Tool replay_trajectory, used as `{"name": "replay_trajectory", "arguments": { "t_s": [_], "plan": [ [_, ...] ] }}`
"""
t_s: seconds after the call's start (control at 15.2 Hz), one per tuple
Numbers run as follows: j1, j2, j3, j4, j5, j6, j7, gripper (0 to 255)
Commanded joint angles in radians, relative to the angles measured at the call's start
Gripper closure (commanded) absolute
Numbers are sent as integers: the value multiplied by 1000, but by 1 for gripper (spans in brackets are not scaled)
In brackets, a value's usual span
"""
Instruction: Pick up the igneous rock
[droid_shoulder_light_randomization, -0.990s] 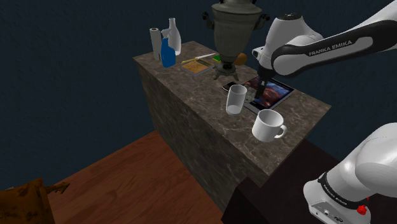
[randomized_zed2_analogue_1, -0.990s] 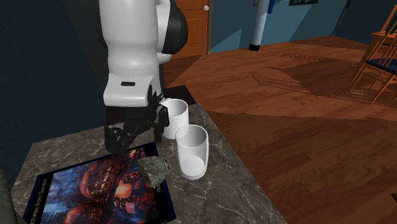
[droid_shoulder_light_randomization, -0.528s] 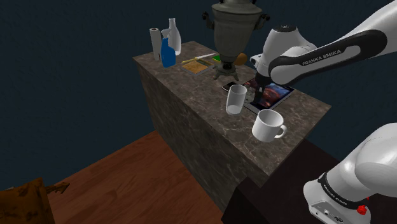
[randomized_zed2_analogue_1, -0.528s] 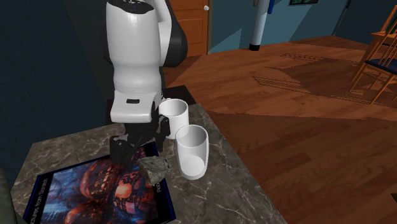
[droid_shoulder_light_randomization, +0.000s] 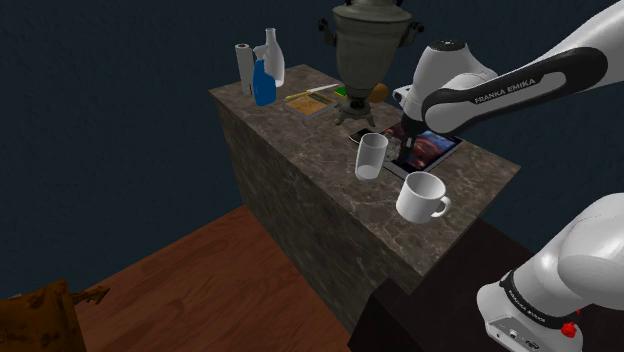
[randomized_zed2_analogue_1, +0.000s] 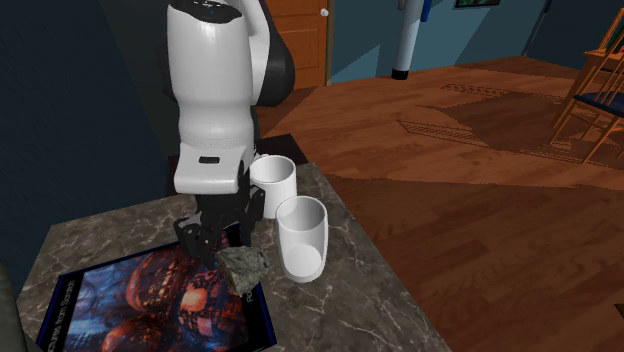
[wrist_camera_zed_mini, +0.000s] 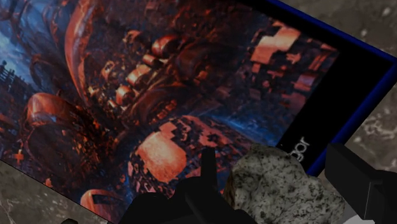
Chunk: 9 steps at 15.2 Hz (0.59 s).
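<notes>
In the shoulder view my arm reaches over a dark marbled stone counter (droid_shoulder_light_randomization: 320, 130) and my gripper (droid_shoulder_light_randomization: 405, 143) hangs low over the edge of a flat blue-edged book with a red and blue picture on its cover (droid_shoulder_light_randomization: 434, 147). A clear glass tumbler (droid_shoulder_light_randomization: 371, 157) stands just beside the gripper on that view's left, a white handled mug (droid_shoulder_light_randomization: 422, 196) sits nearer my stand, and a tall metal samovar (droid_shoulder_light_randomization: 365, 50) rises behind. Farther along the counter are a shallow tray (droid_shoulder_light_randomization: 312, 100), a blue bottle (droid_shoulder_light_randomization: 263, 85), a white bottle (droid_shoulder_light_randomization: 273, 55) and a white paper roll (droid_shoulder_light_randomization: 243, 65), all well apart from my hand. In the second exterior view the speckled grey rock (randomized_zed2_analogue_1: 243, 268) lies on the book's (randomized_zed2_analogue_1: 140, 300) edge, just beside the tumbler (randomized_zed2_analogue_1: 302, 238), with the mug (randomized_zed2_analogue_1: 273, 185) behind it; my gripper (randomized_zed2_analogue_1: 220, 240) is down against the rock's far side, and the tumbler stands just to the rock's right in that view. In the wrist view the rock (wrist_camera_zed_mini: 280, 191) sits between my fingers (wrist_camera_zed_mini: 208, 172), which are spread wide to either side of it; a sliver of book cover (wrist_camera_zed_mini: 127, 95) shows between one finger and the stone, so I am straddling it rather than clasping it. Beyond the book's blue border lies bare counter (wrist_camera_zed_mini: 375, 19).
</notes>
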Motion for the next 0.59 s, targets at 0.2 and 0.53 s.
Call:
{"name": "replay_trajectory", "arguments": {
  "t_s": [0.2, 0.53],
  "plan": [
    [1, -20, 0, 10, 5, -30, -7, 255],
    [6, -60, 1, 46, 17, -105, -21, 255]
  ]
}}
